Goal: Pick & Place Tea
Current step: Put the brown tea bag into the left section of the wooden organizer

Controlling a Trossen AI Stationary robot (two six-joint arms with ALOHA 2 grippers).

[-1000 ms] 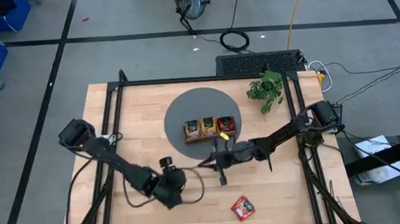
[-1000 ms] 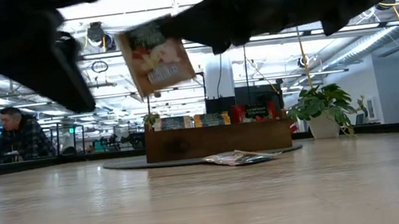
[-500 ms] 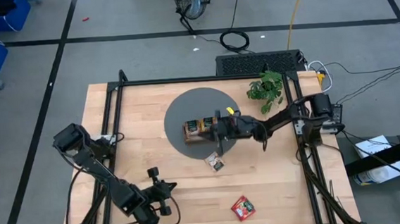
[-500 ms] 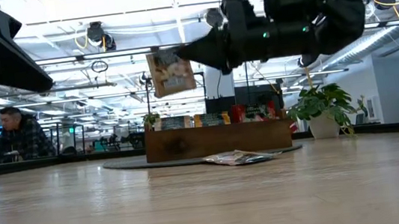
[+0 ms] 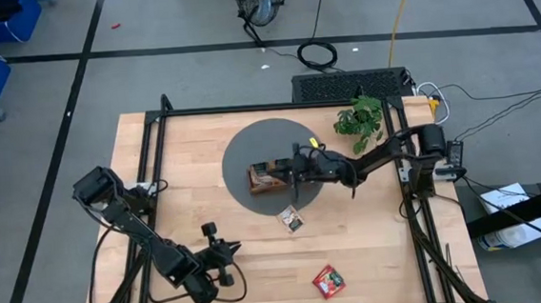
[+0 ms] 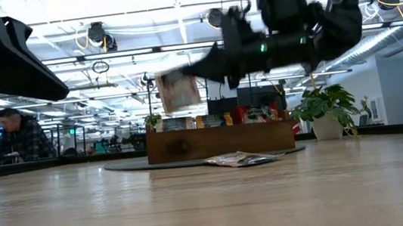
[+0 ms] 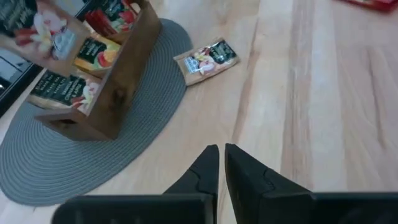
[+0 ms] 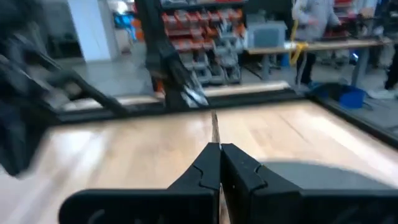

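Note:
My right gripper reaches from the table's right over the brown wooden tray and is shut on a pale tea sachet. The sachet hangs above the tray's left part. More sachets stand upright in the tray's compartments. One sachet lies flat on the wood just in front of the grey round mat, and a red one lies near the near edge. My left gripper waits near the table's near-left side, shut and holding nothing. My right gripper pinches the sachet between its two fingers at the upper edge, on the side facing the arm. In the right wrist view the sachet shows edge-on between the fingertips. The fingers come level from the table's right. The sachet hangs below them, clear of the tray.
A green plant stands at the far right, behind the right arm. Black frame rails run along the table's left and right sides. Bare wood lies between my left gripper and the mat.
My right gripper has carried the sachet from the middle of the table toward the far edge, over the tray, and the sachet now hangs just above it. My left arm has drawn back toward the near-left corner.

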